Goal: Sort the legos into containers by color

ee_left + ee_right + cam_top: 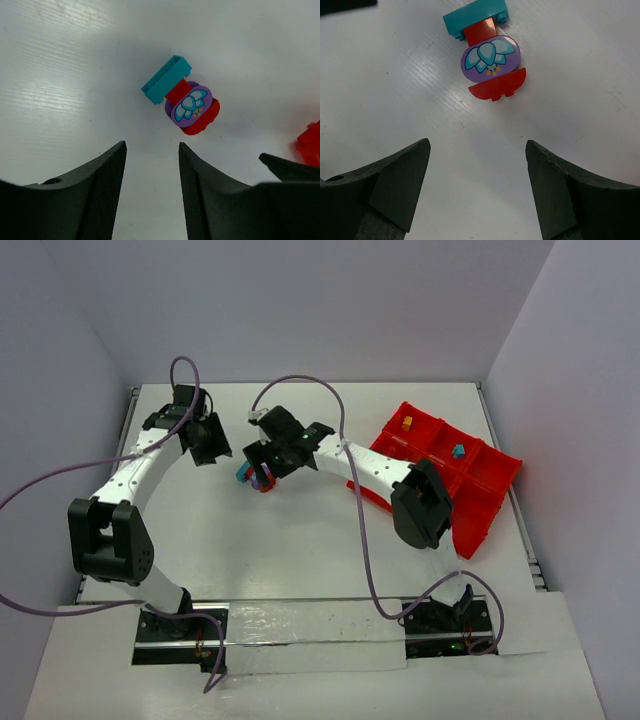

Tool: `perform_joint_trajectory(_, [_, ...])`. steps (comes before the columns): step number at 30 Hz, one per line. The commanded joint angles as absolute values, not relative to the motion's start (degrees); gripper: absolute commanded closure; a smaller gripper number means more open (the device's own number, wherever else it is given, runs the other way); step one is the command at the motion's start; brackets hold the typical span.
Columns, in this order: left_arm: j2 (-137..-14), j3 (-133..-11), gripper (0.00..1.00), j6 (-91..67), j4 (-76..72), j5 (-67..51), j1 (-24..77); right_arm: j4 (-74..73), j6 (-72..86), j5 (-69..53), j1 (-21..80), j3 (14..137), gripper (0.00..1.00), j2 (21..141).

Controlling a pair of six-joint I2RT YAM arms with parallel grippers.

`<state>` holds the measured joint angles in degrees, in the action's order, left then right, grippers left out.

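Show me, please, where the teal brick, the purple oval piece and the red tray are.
teal brick [475, 17]: right wrist view, on the middle of its body.
purple oval piece [490, 59]: right wrist view, on its printed flower.
red tray [485, 508]: top external view, on a bare compartment towards its near end.

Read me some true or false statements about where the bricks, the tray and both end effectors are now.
1. The purple piece lies in a clump with a teal brick on the table. True.
2. The right end effector grips that clump. False: it is open, and the clump lies clear of it.
3. A blue brick sits in the red tray. True.
4. The left end effector holds a brick. False: it is open and empty.
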<state>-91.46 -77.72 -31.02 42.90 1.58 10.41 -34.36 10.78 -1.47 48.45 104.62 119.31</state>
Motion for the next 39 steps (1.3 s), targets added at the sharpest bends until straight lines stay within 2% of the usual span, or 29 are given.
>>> perform_joint_trajectory(1, [-93.25, -74.77, 0.50, -24.99, 39.64, -3.22, 12.25, -32.08, 14.18, -4.10, 46.93, 103.30, 0.16, 115.34])
perform_joint_trajectory(5, [-95.31, -71.92, 0.53, -21.96, 36.92, -1.73, 14.27, -28.43, 16.46, -6.62, 44.43, 96.64, 0.16, 111.27])
perform_joint_trajectory(10, [-97.15, -70.82, 0.53, -20.00, 34.25, -0.23, 16.47, -26.98, 17.33, -6.86, 42.71, 91.34, 0.16, 107.64])
perform_joint_trajectory(13, [-98.00, -70.31, 0.49, -18.11, 32.34, 6.00, 18.19, -26.63, 18.02, -7.03, 42.19, 89.29, 0.16, 106.61])
perform_joint_trajectory(18, [-98.95, -70.31, 0.34, -16.79, 29.61, 10.59, 18.19, -27.27, 17.94, -6.78, 41.92, 88.24, 0.16, 106.17])
perform_joint_trajectory(24, [-102.29, -71.62, 0.30, -13.75, 27.79, 12.09, 18.07, -28.73, 16.58, -5.85, 41.67, 88.59, 0.16, 105.65])
perform_joint_trajectory(39, [-103.80, -69.22, 0.33, -13.27, 18.11, 4.02, 18.02, -29.44, 16.44, -4.97, 41.22, 86.66, 0.16, 104.54])
